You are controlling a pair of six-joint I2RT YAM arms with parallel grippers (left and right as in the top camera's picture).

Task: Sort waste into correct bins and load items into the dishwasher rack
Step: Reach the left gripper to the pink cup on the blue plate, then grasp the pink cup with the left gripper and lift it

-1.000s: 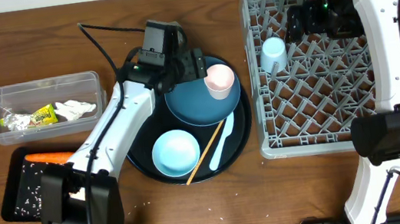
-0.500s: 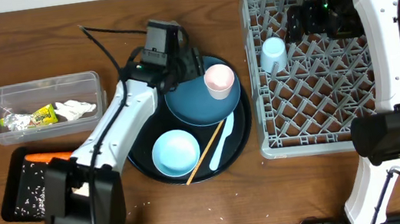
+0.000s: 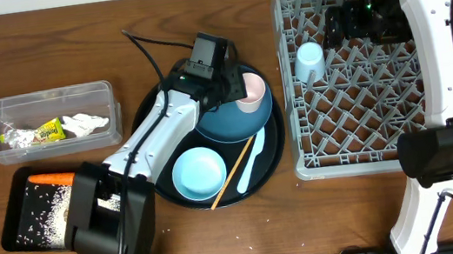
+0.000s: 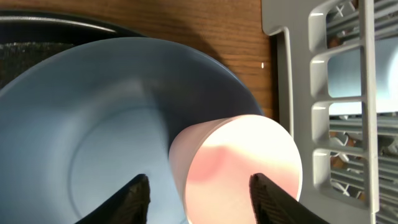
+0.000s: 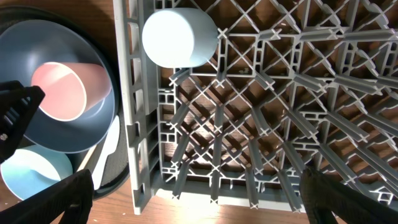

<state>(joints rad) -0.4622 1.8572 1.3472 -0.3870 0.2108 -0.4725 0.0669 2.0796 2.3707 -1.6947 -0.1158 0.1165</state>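
Pink cup [image 3: 249, 92] sits on the right of the large dark blue plate [image 3: 224, 124], its foot cut off in the wrist view, the plate's left rim hidden beneath the left arm [image 3: 158, 138] reaching over it, left gripper [image 4: 200, 190] spread astride the cup.

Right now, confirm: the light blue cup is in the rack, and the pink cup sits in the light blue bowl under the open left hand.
No: the overhead view shows the pink cup, under the open left hand, on the dark blue plate, not in the light blue bowl. The light blue cup is in the rack.
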